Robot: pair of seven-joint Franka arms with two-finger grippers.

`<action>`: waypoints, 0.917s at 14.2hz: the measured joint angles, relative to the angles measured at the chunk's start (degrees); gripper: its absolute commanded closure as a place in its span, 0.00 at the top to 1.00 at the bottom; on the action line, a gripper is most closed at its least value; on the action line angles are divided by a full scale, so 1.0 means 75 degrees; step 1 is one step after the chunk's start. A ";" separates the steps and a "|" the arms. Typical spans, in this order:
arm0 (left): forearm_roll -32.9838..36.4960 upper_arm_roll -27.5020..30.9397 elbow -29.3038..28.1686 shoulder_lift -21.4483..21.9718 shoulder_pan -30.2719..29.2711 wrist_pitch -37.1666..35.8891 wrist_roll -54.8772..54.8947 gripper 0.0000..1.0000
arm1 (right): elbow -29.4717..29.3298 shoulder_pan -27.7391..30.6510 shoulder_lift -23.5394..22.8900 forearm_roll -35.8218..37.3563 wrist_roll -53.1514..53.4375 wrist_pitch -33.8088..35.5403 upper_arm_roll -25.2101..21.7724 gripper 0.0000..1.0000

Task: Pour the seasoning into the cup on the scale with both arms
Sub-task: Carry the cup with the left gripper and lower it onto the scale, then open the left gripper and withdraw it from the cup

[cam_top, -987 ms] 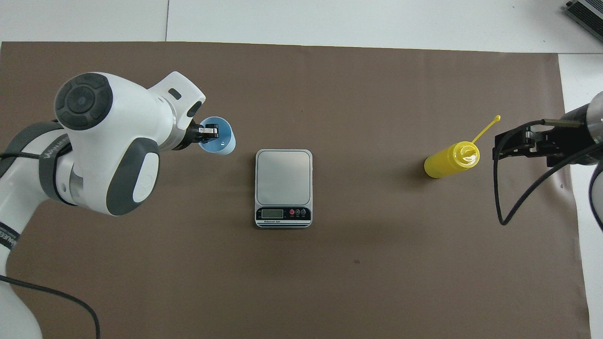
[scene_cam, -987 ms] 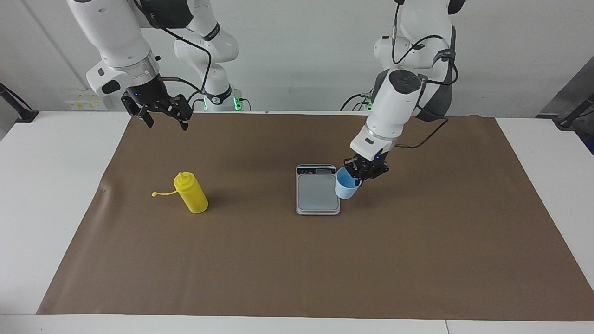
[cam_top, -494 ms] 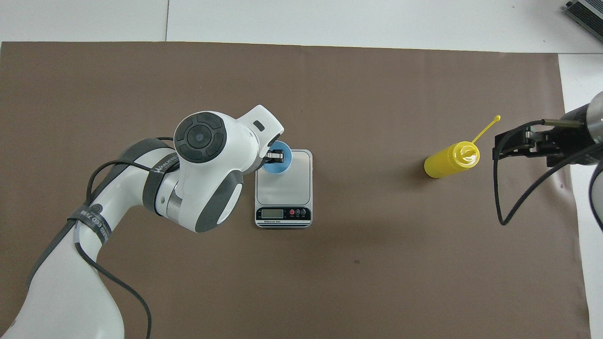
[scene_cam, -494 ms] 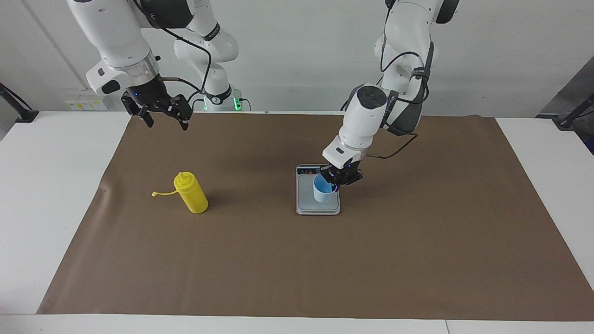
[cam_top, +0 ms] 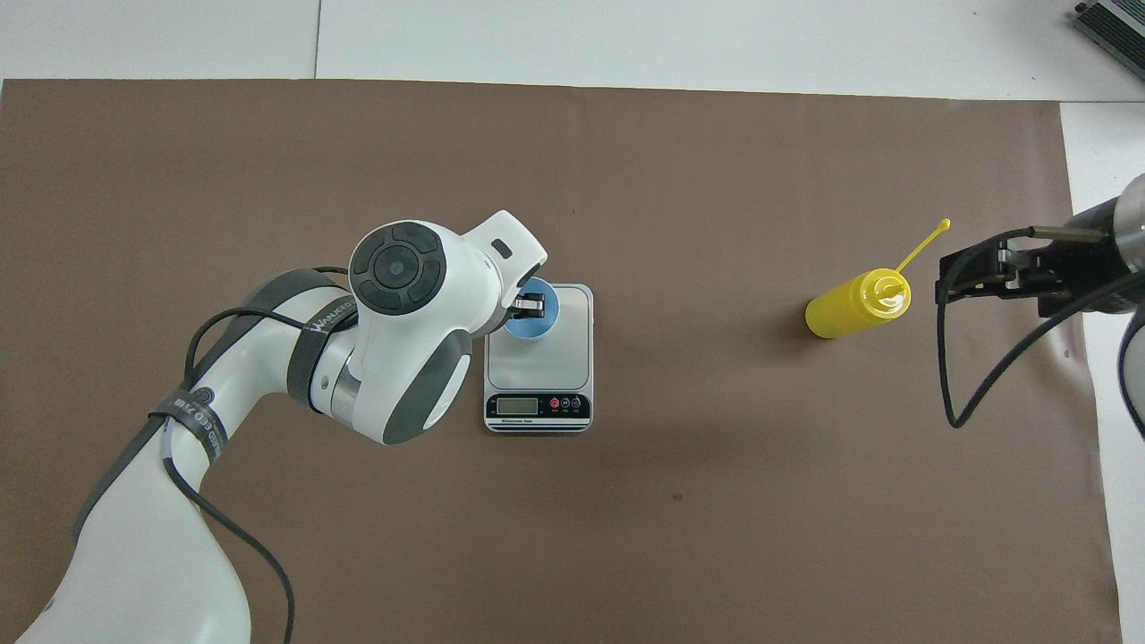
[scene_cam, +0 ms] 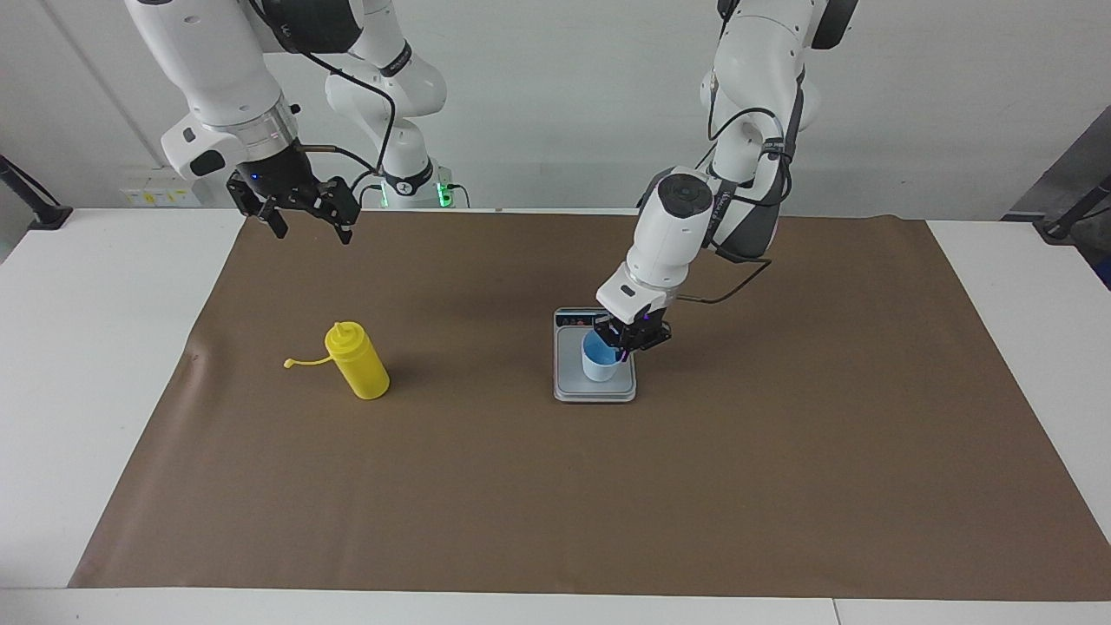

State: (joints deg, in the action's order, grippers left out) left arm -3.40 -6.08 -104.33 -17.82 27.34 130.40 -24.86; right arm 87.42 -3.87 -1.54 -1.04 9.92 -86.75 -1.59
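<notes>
Counter (scene_cam: pixel 113 304): white, under a brown paper mat (scene_cam: pixel 555 486) covering most of the top; pale wall at the robots' end.
Scale (scene_cam: pixel 594 386): flat on the mat near the middle, dark display strip (cam_top: pixel 538 407) at the end nearest the robots.
Cup (scene_cam: pixel 601 360): light blue, upright, at the scale's weighing plate toward the left arm's side; whether resting on the plate or just above it, cannot tell.
Left claw (scene_cam: pixel 631 337): reaching steeply down from the left arm (scene_cam: pixel 673 226), clamped on the cup's rim, one finger inside the cup and one outside.
Same claw from overhead (cam_top: pixel 528 306): mostly hidden under the arm's white wrist, tip visible over the cup's blue inside (cam_top: pixel 537 315).
Seasoning (scene_cam: pixel 357 360): yellow squeeze bottle standing upright on the mat toward the right arm's end, well apart from the scale; thin cap strap (scene_cam: pixel 304 361) sticking out sideways from the nozzle.
Right claw (scene_cam: pixel 308 219): fingers spread apart, gripping nothing, raised over the mat near its right-hand edge, waiting.
Right claw from overhead (cam_top: pixel 962 273): just beside the bottle (cam_top: pixel 857 304) at the mat's edge, not touching.
</notes>
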 measured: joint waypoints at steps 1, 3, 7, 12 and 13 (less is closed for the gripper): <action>0.0000 0.0000 -0.0024 0.0000 0.0024 0.0000 0.0000 0.00 | 0.0000 0.0000 0.0000 0.0000 0.0000 0.0000 0.0000 1.00; 0.0000 0.0000 -0.0030 0.0005 0.0040 0.0000 -0.0001 0.00 | 0.0000 0.0000 0.0000 0.0000 0.0000 0.0000 0.0000 1.00; 0.0000 0.0000 -0.0038 0.0009 0.0047 -0.0006 -0.0001 1.00 | 0.0000 0.0000 0.0000 0.0000 0.0000 0.0000 0.0000 1.00; 0.0000 0.0103 0.0013 0.0247 0.0014 -0.0469 -0.0002 1.00 | 0.0000 0.0000 0.0000 0.0000 0.0000 0.0000 0.0000 1.00; 0.0000 0.0171 0.0070 0.0434 -0.0064 -0.0723 -0.0002 1.00 | 0.0000 0.0000 0.0000 0.0000 0.0000 0.0000 0.0000 1.00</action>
State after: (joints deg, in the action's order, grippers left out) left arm -3.40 -4.80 -103.81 -14.56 26.86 124.98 -24.88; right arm 87.42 -3.87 -1.54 -1.04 9.92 -86.75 -1.59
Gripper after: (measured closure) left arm 0.286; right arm 0.000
